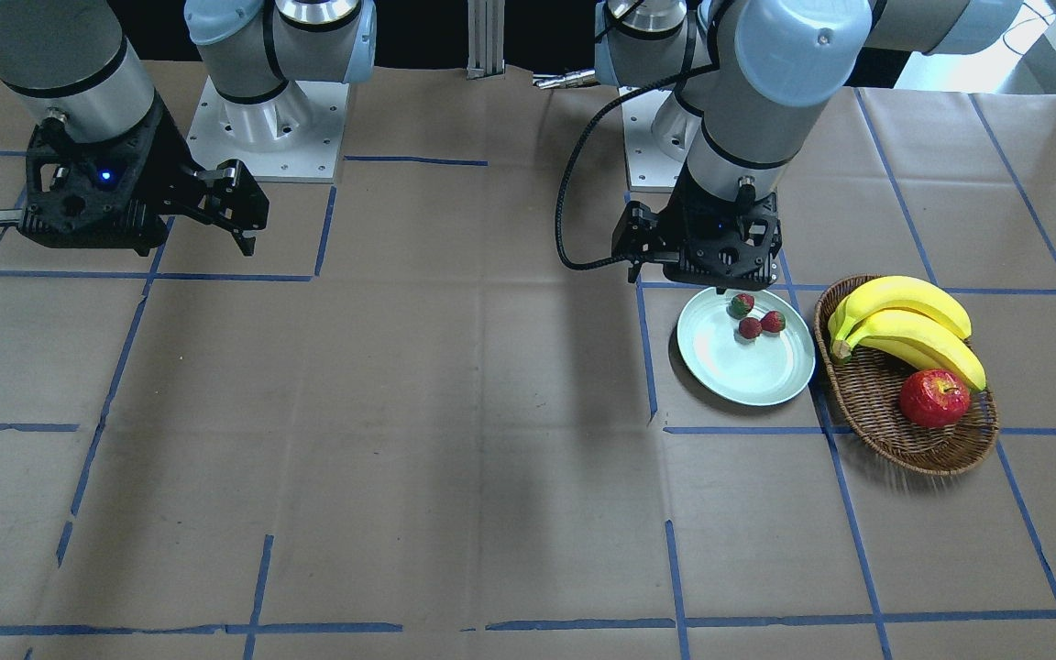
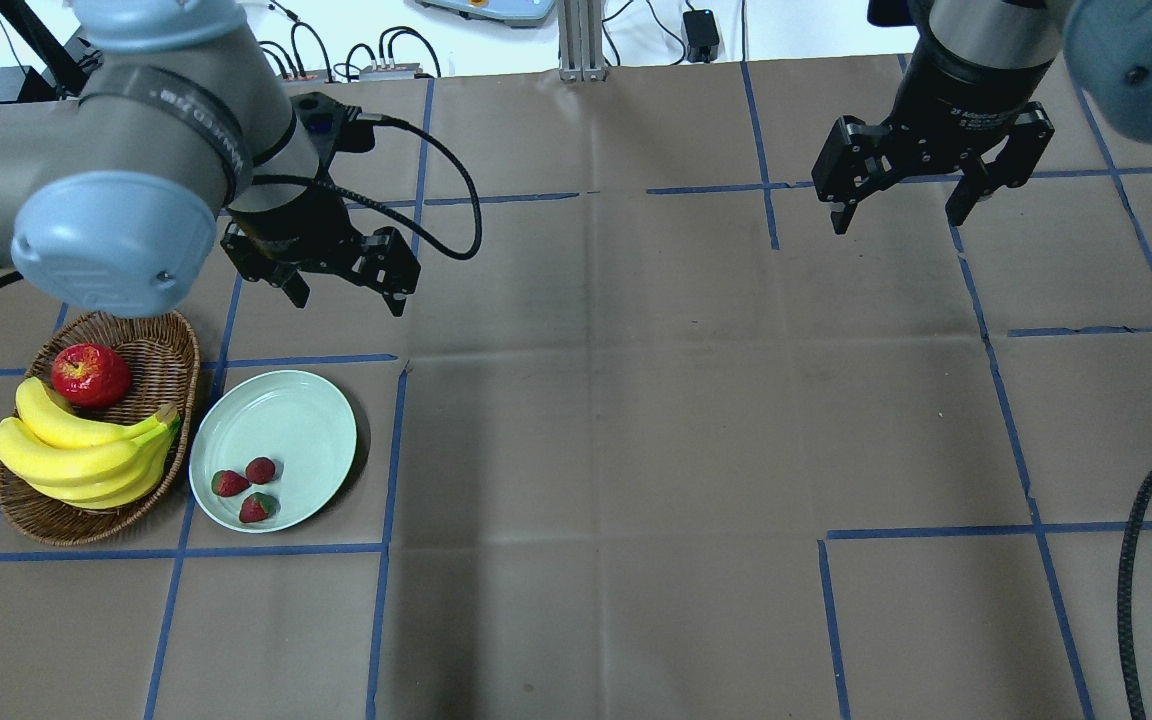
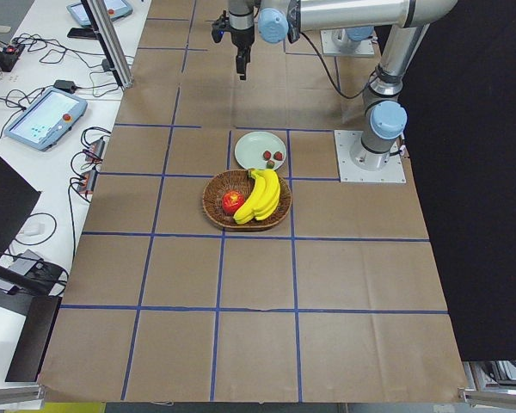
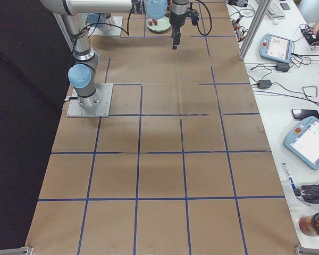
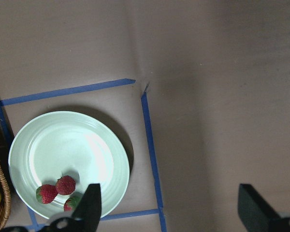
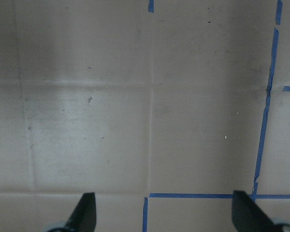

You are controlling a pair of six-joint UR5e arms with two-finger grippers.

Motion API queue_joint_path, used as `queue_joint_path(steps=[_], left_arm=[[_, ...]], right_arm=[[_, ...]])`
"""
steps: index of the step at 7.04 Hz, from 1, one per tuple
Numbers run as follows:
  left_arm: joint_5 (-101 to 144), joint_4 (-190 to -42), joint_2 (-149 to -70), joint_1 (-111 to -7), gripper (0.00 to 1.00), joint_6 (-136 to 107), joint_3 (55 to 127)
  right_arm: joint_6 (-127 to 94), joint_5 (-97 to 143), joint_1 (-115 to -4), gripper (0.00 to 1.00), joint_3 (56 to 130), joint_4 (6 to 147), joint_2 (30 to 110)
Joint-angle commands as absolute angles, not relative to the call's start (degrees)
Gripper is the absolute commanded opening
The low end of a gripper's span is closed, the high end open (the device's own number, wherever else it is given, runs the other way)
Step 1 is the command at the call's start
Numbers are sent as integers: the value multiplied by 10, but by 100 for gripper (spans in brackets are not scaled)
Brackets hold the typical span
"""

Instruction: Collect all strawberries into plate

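Observation:
Three small red strawberries [image 2: 248, 485] with green caps lie together on the pale mint-green plate [image 2: 306, 425], near its near-left rim. They also show in the front view [image 1: 755, 315] on the plate [image 1: 748, 367] and in the left wrist view [image 5: 58, 191] on the plate [image 5: 63, 150]. My left gripper [image 2: 346, 295] is open and empty, raised beyond the plate's far side. My right gripper [image 2: 904, 208] is open and empty, high over the bare far right of the table.
A brown wicker basket [image 2: 171, 350] stands just left of the plate, holding a bunch of yellow bananas [image 2: 81, 450] and a red apple [image 2: 89, 374]. Brown paper with blue tape lines covers the table. A black cable [image 2: 1136, 560] hangs at the right edge.

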State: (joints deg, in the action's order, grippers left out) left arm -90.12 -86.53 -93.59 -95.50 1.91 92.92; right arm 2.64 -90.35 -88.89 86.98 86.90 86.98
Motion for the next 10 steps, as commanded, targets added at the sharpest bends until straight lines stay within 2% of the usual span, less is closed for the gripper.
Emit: queue_joint_path(steps=[1, 3, 10], left_arm=[[-902, -940, -931, -975, 99, -2, 873], [-869, -949, -904, -979, 99, 4, 884], [-875, -944, -920, -973, 100, 9, 880]], right_arm=[[26, -904, -889, 100, 870, 868, 869], [26, -904, -889, 100, 869, 869, 869], [26, -904, -889, 100, 871, 868, 871]])
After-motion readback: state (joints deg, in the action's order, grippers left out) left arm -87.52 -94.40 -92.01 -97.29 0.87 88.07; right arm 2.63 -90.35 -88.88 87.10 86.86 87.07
